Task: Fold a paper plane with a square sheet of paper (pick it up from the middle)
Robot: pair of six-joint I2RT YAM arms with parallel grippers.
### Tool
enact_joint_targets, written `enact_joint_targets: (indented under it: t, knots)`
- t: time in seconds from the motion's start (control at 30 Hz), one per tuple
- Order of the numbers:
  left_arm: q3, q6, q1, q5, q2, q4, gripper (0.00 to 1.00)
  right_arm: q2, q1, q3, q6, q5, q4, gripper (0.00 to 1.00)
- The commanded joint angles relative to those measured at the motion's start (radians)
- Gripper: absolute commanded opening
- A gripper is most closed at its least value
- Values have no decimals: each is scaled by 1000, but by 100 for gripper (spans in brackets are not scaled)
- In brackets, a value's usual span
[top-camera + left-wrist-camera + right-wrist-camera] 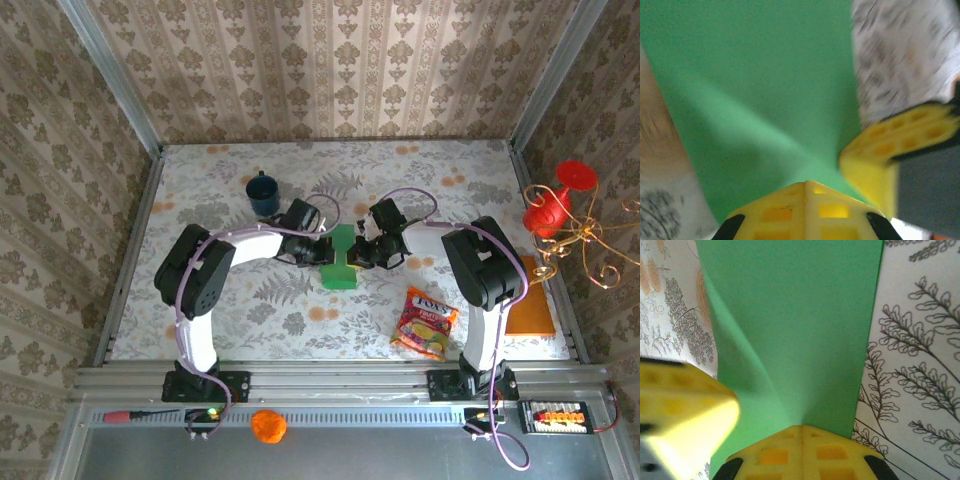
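Note:
The bright-green square sheet of paper [340, 272] sits at the middle of the table, narrow at its far end and wider at the near end. Both grippers meet over its middle. My left gripper [325, 250] comes from the left and my right gripper [360, 250] from the right. In the left wrist view the yellow jaws [806, 182] are shut on the green paper [765, 75], and a ridge runs up from the tips. The right gripper [802, 427] is likewise shut on the paper [800, 315]. Each wrist view shows the other gripper's yellow finger close by.
A blue mug [263, 193] stands behind the left gripper. A colourful snack packet [426, 323] lies front right, near the right arm's base. An orange-brown board [530, 300] lies at the right edge, with a red and gold ornament [560, 215] above it. Patterned walls enclose the table.

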Motion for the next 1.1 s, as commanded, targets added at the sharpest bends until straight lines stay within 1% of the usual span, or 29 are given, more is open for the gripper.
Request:
enact_joint_targets:
  t: [0.0, 0.2, 0.37, 0.5, 0.63, 0.77, 0.83, 0.93, 1.07]
  knots:
    - [-14, -55, 3, 42, 5, 54, 0, 150, -8, -95, -12, 350, -243, 0]
    - [11, -43, 3, 58, 40, 34, 0, 149, -8, -96, -16, 353, -247, 0]
    - [-23, -12, 17, 63, 38, 19, 0, 152, -9, -95, -15, 358, -250, 0]
    - [-96, -5, 62, 81, 12, 38, 0, 156, -9, -93, -13, 365, -255, 0]
    - [-168, 37, 118, 93, -32, 26, 0, 158, -9, -91, -9, 370, -257, 0]
    - [-194, 55, 159, 103, -89, 13, 0, 161, -9, -92, -11, 367, -258, 0]
    - [-189, 36, 150, 119, -117, 30, 0, 163, -9, -91, -13, 365, -258, 0]
    - [-168, -16, 111, 130, -134, 80, 0, 161, -8, -91, -13, 365, -257, 0]
    - [-117, -66, 50, 131, -86, 125, 0, 163, -10, -92, -12, 365, -254, 0]
